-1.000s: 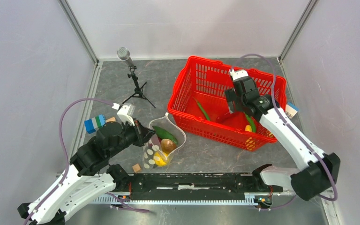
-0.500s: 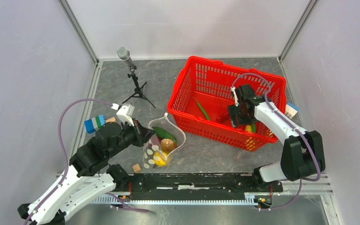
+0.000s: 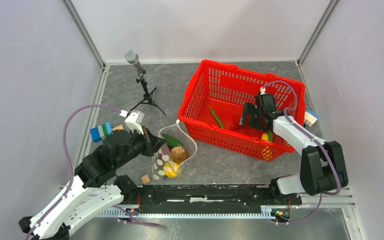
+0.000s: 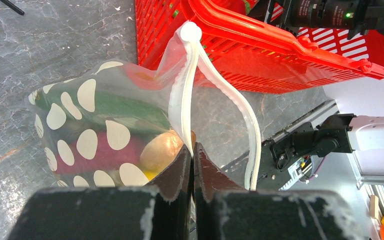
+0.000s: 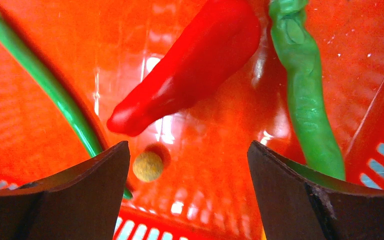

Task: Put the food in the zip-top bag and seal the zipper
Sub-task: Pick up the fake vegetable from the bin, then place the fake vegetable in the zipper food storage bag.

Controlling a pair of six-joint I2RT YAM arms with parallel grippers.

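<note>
Tabletop (image 3: 180, 80) | bag (image 4: 80, 130) seemingly touching basket (image 3: 215, 80) | right claw (image 5: 187, 150) wide over chilli (image 5: 190, 70)

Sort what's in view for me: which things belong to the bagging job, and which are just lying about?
Job: zip-top bag, zipper pinched by left gripper, red chilli and green pods by the open right gripper, inside the red basket.
Lying about: microphone, toy blocks, wooden cube.
</note>
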